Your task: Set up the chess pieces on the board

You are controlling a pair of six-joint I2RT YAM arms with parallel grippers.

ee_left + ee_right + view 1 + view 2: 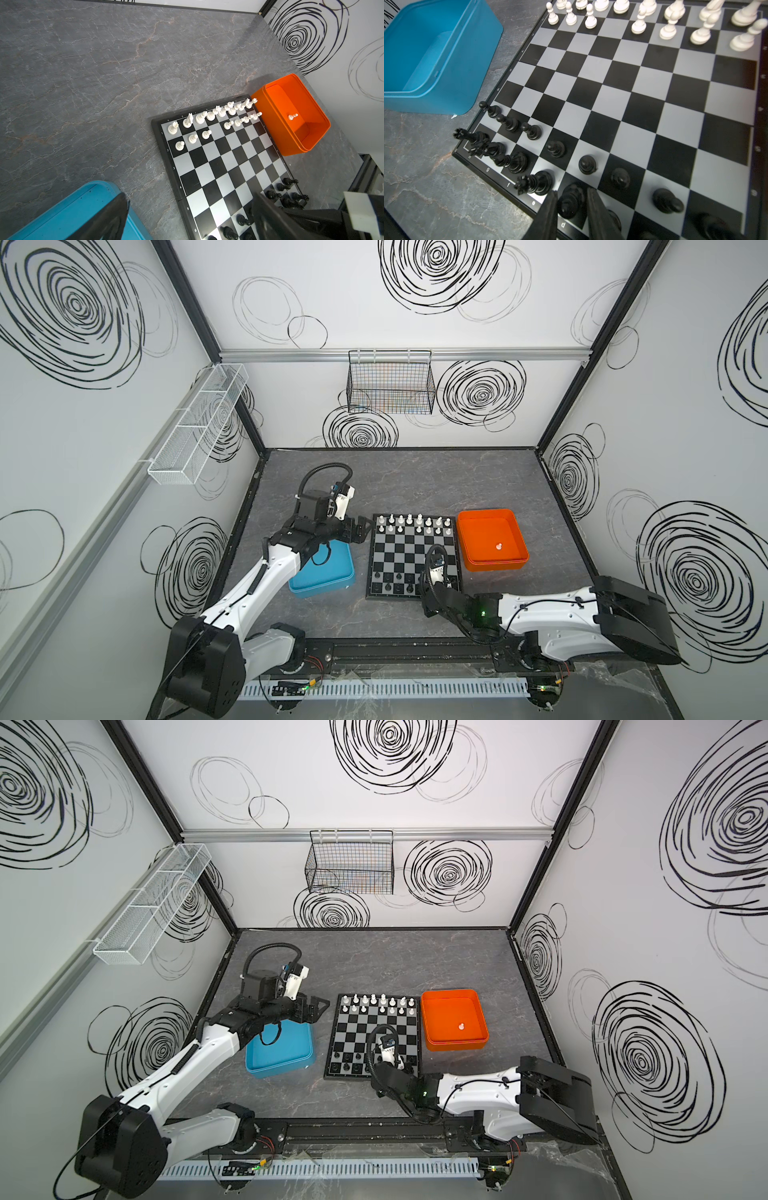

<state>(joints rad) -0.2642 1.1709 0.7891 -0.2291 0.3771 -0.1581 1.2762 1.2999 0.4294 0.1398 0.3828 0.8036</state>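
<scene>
Black chess pieces (532, 132) glossy plastic; board (612, 87) smooth, slight sheen; tabletop (83, 83) matt stone-look; orange tray (276, 135) smooth plastic.

Robot lab test cell. White wall panels (374, 302) printed with black scribble spirals enclose scene, held by black frame posts (587, 364) and aluminium rail (498, 355). Two white-and-black robot arms (257, 585) sit on black base rail (395, 651) along bottom edge, beside exposed wiring (314, 664) and slotted cable duct (374, 689). Black wire basket (390, 381) hangs at centre, white mesh basket (195, 423) at upper left. Grey stone-look tabletop (415, 477) at middle.
</scene>
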